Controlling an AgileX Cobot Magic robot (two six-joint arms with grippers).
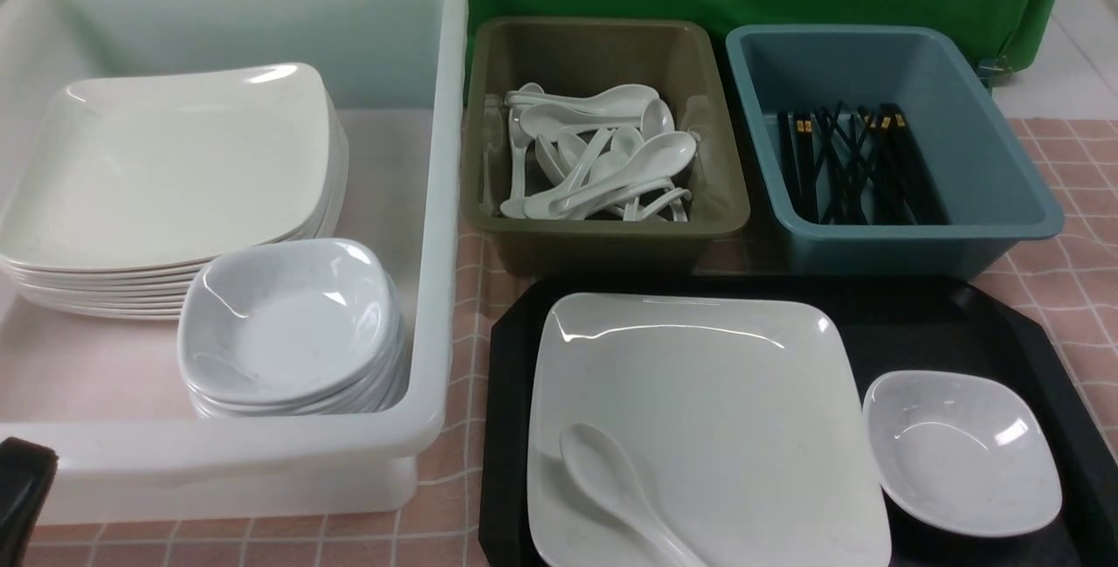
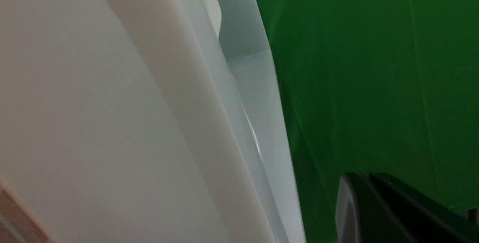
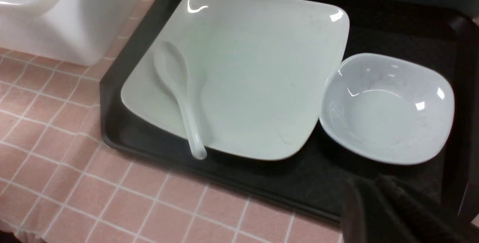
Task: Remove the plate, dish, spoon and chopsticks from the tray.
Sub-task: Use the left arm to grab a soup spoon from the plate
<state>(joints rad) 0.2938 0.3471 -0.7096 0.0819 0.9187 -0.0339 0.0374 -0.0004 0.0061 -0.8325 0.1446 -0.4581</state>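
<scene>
The black tray (image 1: 943, 322) lies at the front right. On it sits the large white plate (image 1: 716, 410), with the white spoon (image 1: 611, 480) lying in its near left corner, handle toward me. The small white dish (image 1: 961, 453) rests on the tray right of the plate. No chopsticks show on the tray. The right wrist view shows the plate (image 3: 254, 67), spoon (image 3: 179, 85), dish (image 3: 387, 108) and tray (image 3: 299, 183). My right gripper (image 3: 374, 183) is shut and empty above the tray's near edge, close to the dish. My left gripper (image 2: 368, 177) is shut and empty beside the white tub.
A big white tub (image 1: 437, 200) at the left holds stacked plates (image 1: 175, 174) and stacked dishes (image 1: 288, 322). An olive tub (image 1: 603, 235) holds several spoons. A blue tub (image 1: 1004, 174) holds several black chopsticks (image 1: 852, 165). A pink checked cloth (image 1: 1074, 270) covers the table.
</scene>
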